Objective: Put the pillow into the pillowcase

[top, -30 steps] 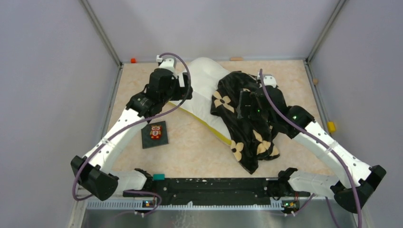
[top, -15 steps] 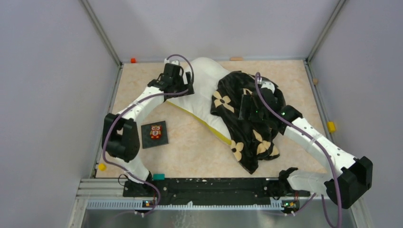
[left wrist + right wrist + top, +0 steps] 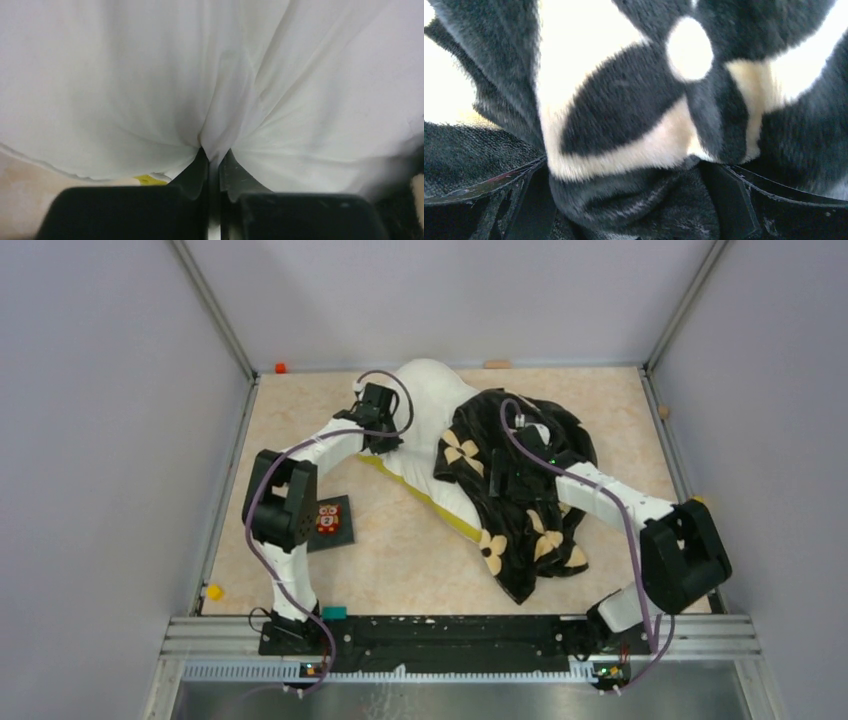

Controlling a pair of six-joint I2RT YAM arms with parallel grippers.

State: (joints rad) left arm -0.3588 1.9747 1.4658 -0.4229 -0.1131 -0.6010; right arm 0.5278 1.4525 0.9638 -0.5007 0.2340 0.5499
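Top view: pillow (image 3: pixel 425 400) lying diag. across far-centre of worktop (image 3: pixel 400 560), white, w/ yellow band (image 3: pixel 440 508) along near-L edge. Pillowcase (image 3: pixel 545 540), black w/ cream flower motifs, crumpled over R part of pillow, near end spilling onto worktop toward front. Far-L part of pillow bare, outside the case. Whether any of pillow already inside case: can't tell.

L end effector (image 3: pixel 387 445) down at pillow's L edge, just beyond the yellow band. Wrist view: fingers (image 3: pixel 192 172) almost together, only a thin slit between, pinching a raised fold of white pillow (image 3: pixel 150 75) fabric. Creases fanning out from the pinch pt. Bit of yellow band (image 3: pixel 149 179) peeking at lower L, beige worktop (image 3: pixel 20 185) beside it.

R end effector (image 3: pixel 498 485) sunk in pillowcase folds about mid-cloth, approx. over pillow's R side. Wrist view: fingers (image 3: pixel 526 187) spread wide, one at each side of frame. Bunch of plush pillowcase (image 3: pixel 624 100) bulging up between them, filling the gap. No squeeze visible on cloth, nothing clamped as far as can be seen.

Owl card (image 3: pixel 330 522) flat on worktop L of pillow, partly hidden by L arm's elbow, apart from pillow and case.
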